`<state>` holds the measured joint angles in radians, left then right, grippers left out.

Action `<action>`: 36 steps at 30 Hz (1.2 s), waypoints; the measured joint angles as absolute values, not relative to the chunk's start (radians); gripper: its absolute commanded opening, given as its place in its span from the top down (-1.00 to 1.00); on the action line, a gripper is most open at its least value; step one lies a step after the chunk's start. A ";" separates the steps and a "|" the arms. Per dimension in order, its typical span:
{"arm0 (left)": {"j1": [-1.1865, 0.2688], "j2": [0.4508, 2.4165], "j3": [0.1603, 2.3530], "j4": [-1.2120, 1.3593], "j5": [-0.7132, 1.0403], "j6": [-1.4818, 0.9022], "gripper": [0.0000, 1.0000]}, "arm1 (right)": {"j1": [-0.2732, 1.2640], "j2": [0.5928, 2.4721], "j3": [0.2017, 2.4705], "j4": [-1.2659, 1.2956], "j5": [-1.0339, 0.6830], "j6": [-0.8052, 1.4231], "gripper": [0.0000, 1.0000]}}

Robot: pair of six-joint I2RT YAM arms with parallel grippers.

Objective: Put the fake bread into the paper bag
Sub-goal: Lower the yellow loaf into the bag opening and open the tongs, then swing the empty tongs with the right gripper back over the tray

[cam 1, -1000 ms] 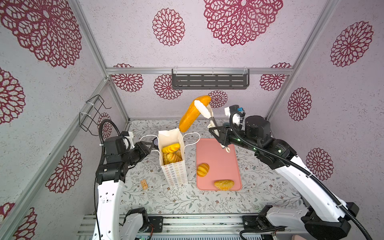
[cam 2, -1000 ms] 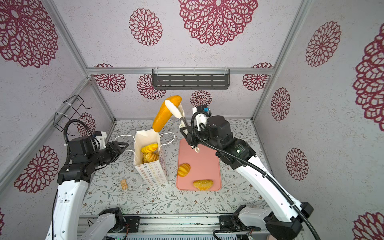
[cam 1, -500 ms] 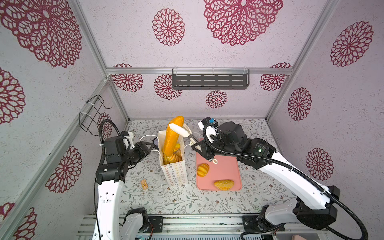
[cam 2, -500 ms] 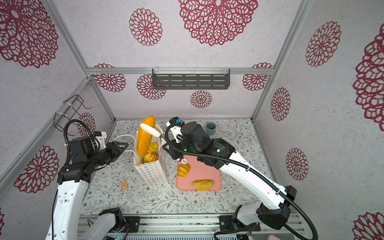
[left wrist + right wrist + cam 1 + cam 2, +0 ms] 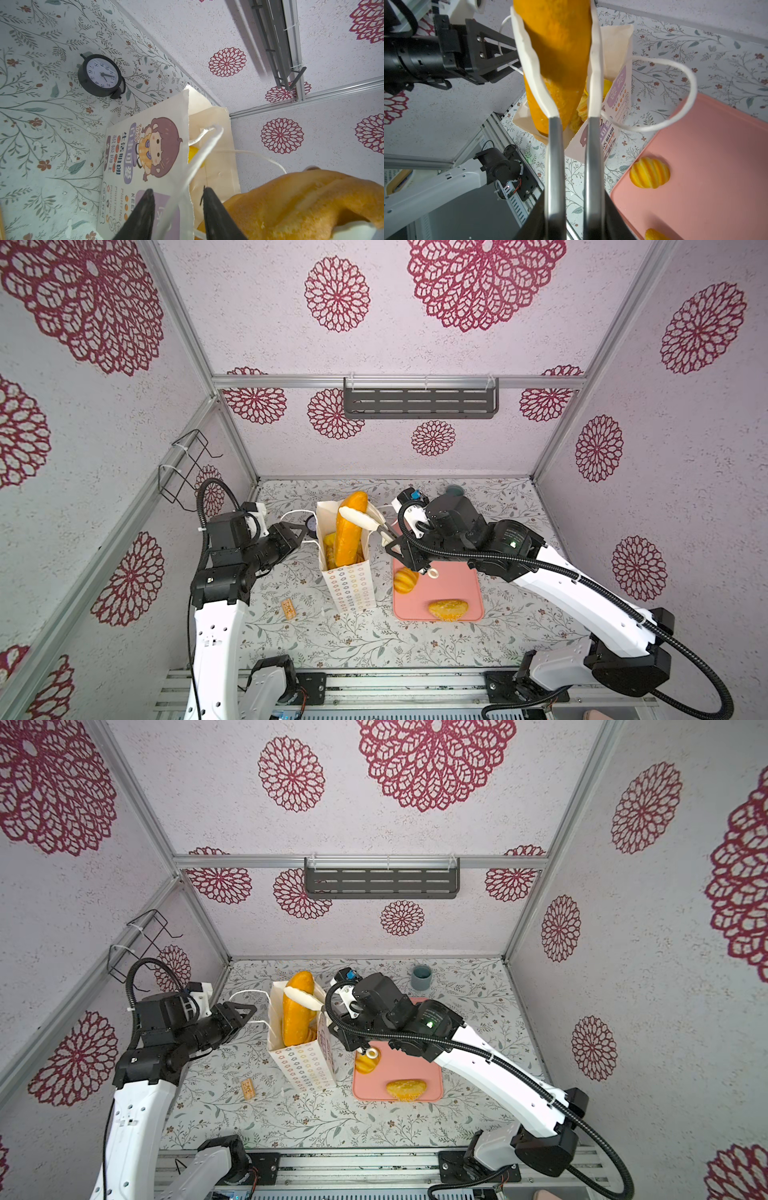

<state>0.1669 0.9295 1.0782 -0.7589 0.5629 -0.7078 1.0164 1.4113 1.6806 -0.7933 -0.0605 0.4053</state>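
Flanking the long loaf (image 5: 560,52) with the two white tips (image 5: 532,68) of the tongs held in the right gripper (image 5: 552,12), one along each side and seemingly touching. Impossible to tell whether pressing or merely resting against it. Reaching across the middle in both top views, above the mouth of the paper bag (image 5: 351,593).

At the left gripper (image 5: 177,189), spread apart at the black fingers (image 5: 145,212) and clamping nothing. Straddling the bag's front rim and a white cord handle (image 5: 205,149) without visibly touching either.

Inside the bag: the loaf on end, lower part sunk among smaller yellow ridged pieces (image 5: 581,112), upper end poking well above the rim. Standing upright on the floral table (image 5: 415,639), ring-patterned side toward the camera head. Cartoon girl and Chinese lettering on the front, in the left wrist view.

Just beside the bag, on the pink tray (image 5: 453,585): a ridged round bun (image 5: 405,580) near the bag-side edge and a flat oval bun (image 5: 448,609) at the near edge, apart from each other.

As for the loaf's looks: smooth, golden-orange, rounded at the tip, finely pitted lower down, darker in the shadow between the tips.
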 measured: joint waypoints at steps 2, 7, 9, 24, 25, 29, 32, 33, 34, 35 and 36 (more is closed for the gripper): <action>0.167 0.929 1.078 -0.762 0.563 -0.708 0.16 | 1.017 1.414 1.681 -0.791 -0.055 0.407 -0.02; 0.167 0.929 1.078 -0.762 0.563 -0.708 0.16 | 1.017 1.414 1.681 -0.777 -0.051 0.403 -0.07; 0.167 0.929 1.078 -0.762 0.563 -0.708 0.16 | 1.018 1.414 1.681 -0.775 -0.047 0.403 -0.07; 0.167 0.935 1.081 -0.762 0.564 -0.707 0.15 | 1.001 1.377 1.658 -0.753 0.039 0.413 -0.03; 0.167 0.936 1.082 -0.762 0.564 -0.708 0.15 | 0.996 1.363 1.649 -0.752 0.043 0.417 -0.03; 0.167 0.939 1.082 -0.762 0.564 -0.707 0.15 | 0.954 1.286 1.601 -0.752 0.049 0.435 -0.01; 0.167 0.942 1.085 -0.761 0.566 -0.708 0.14 | 0.912 1.232 1.568 -0.746 0.048 0.453 0.02; 0.167 0.943 1.086 -0.761 0.567 -0.707 0.13 | 0.897 1.215 1.557 -0.743 0.048 0.462 0.02; 0.167 0.943 1.086 -0.761 0.567 -0.708 0.12 | 0.882 1.201 1.545 -0.740 0.048 0.470 0.03; 0.167 0.943 1.086 -0.761 0.567 -0.707 0.12 | 0.866 1.187 1.531 -0.737 0.047 0.478 0.03; 0.167 0.943 1.086 -0.761 0.567 -0.707 0.11 | 0.850 1.172 1.515 -0.734 0.044 0.490 0.04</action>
<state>0.1669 0.9428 1.0863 -0.7612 0.5667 -0.7074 0.8497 1.1717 1.5154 -0.7341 0.0441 0.4896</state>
